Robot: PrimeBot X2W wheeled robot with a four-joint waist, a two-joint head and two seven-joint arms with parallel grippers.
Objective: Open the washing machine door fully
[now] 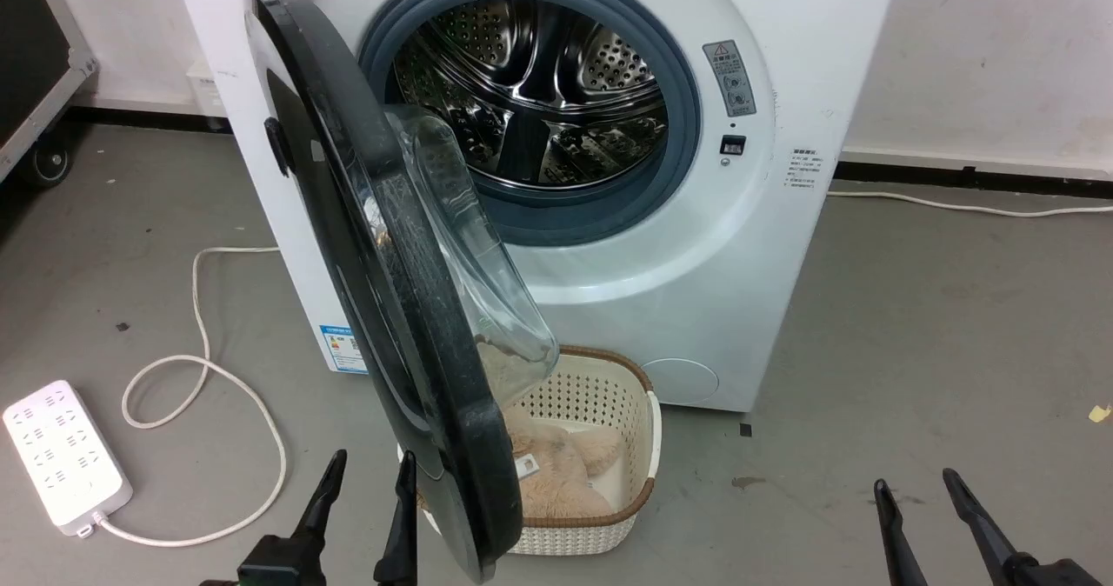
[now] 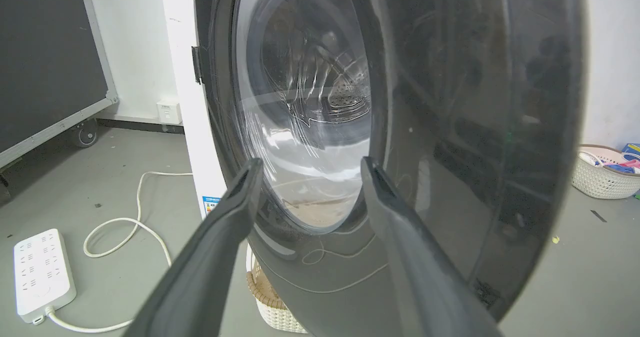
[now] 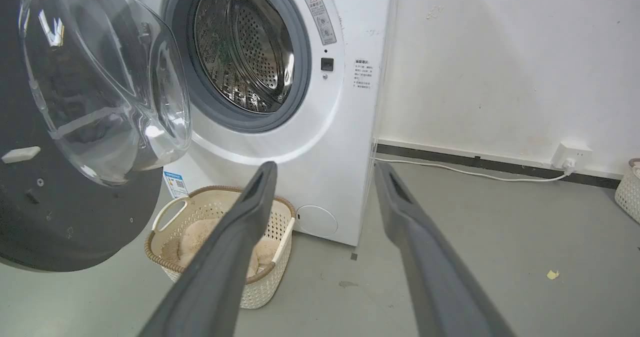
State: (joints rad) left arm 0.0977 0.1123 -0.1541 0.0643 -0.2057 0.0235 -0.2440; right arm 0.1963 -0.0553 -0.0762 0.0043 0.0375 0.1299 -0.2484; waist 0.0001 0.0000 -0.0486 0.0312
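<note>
**Item: washing machine door**. Glossy black disc with a clear glass bowl bulging from its inner face. It is hinged at the left of the washing machine and stands out from the front, nearly edge-on to the head view, with its free edge nearest the robot. The opening is uncovered, showing the grey gasket and perforated steel drum.

**Item: left gripper**. Fingers spread, holding nothing. It sits low and near, just left of the door's free edge and on the outer-face side. The left wrist view looks straight at that outer face. Whether a finger touches the door cannot be told.

**Item: right gripper**. Fingers spread, empty, low at the right and well apart from the door.

**Other:**
- Cream perforated basket holding a beige plush item, on the floor under the door.
- White power strip with cable, far left.

**Step in hand (judged):** The door looks about half open, and the remaining swing to the left is not yet done.

**Next move (judged):** The free edge must travel further left, toward the machine's side. The left gripper could pinch the rim and draw it along the hinge arc. Otherwise a push on the inner face is needed, keeping clear of the glass bowl and the basket.
</note>
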